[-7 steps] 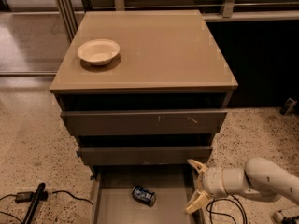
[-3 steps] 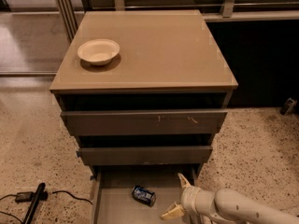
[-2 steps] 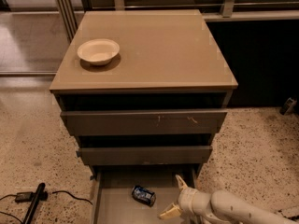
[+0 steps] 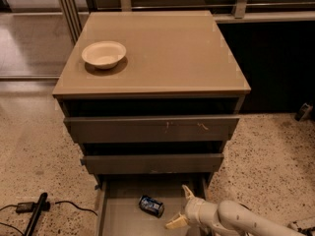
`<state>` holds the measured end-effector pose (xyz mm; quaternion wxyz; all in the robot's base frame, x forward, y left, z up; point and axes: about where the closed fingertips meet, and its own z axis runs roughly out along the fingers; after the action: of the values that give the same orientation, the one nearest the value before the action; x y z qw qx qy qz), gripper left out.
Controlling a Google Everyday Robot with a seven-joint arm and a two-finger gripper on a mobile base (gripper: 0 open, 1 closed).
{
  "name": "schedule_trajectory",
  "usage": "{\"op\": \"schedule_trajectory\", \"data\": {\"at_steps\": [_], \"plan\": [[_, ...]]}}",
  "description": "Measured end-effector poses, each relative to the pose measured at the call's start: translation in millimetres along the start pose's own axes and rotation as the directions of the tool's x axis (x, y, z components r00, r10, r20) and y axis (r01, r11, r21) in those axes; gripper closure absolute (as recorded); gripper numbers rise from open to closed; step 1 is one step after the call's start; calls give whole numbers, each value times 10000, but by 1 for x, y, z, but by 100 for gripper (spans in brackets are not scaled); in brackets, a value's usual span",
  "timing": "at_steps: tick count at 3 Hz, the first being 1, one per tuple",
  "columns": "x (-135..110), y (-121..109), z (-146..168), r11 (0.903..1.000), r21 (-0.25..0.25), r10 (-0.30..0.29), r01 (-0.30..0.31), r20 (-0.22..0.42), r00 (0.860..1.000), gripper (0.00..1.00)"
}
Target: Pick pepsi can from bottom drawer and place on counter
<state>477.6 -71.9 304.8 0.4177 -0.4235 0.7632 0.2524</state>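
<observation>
The pepsi can, dark blue with silver ends, lies on its side on the grey floor of the open bottom drawer. My gripper is inside the drawer, just right of the can, with its two cream fingers spread open and empty; one fingertip points up, the other sits low. The white arm comes in from the lower right. The tan counter tops the cabinet above.
A white bowl sits on the counter's left side. Two grey-fronted drawers overhang the bottom drawer. A black tool and cable lie on the terrazzo floor at the lower left.
The gripper has moved left from the drawer's right side into the drawer, toward the can. The can has not moved.
</observation>
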Motion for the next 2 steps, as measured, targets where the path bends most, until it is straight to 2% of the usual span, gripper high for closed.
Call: {"op": "schedule_trajectory", "data": {"at_steps": [2], "plan": [[30,-18,58,9994,351,-69,69,10,10000,0]]}}
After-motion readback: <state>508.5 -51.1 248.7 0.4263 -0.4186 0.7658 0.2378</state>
